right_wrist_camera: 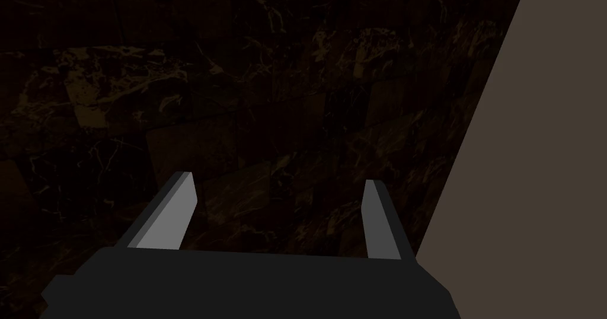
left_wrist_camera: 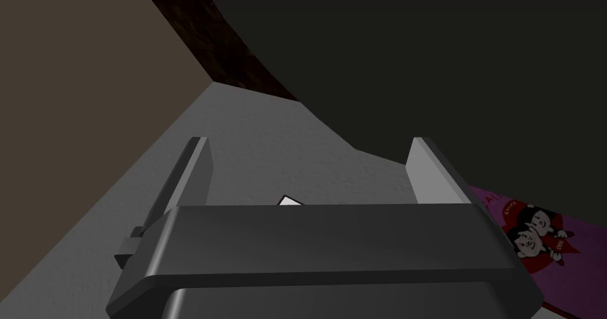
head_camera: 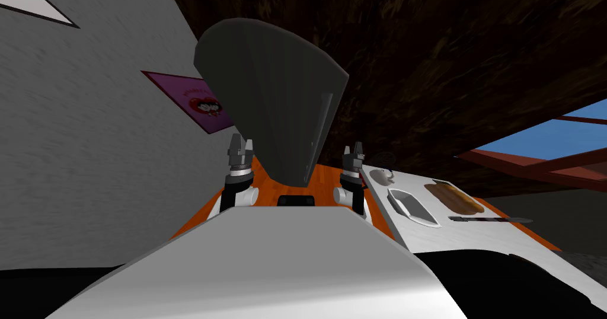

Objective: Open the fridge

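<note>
Head view: the view looks down, wide and stretched. The fridge, a tall dark grey block, stands on the orange floor straight ahead of me, against the dark marbled wall. A long pale handle runs down its front near the edge on my right. Both forearms are raised upright, one on each side of the fridge's foot. The left gripper is just beside the fridge's left edge with its fingers pointing up and spread. The right gripper is a little apart from the right edge, and I cannot tell its finger gap here. Neither gripper touches the handle. A purple poster hangs on the wall left of the fridge. To my right is a white counter. Towards its far end lie a white dish, a brown board and a knife.

Left wrist view: the two fingers stand wide apart with nothing between them. The hand looks along the grey wall, and the fridge's dark side is close by one finger. The poster, with its cartoon figures, is beside the gripper body.

Right wrist view: the fingers are spread and grip nothing. The hand faces a wall.
</note>
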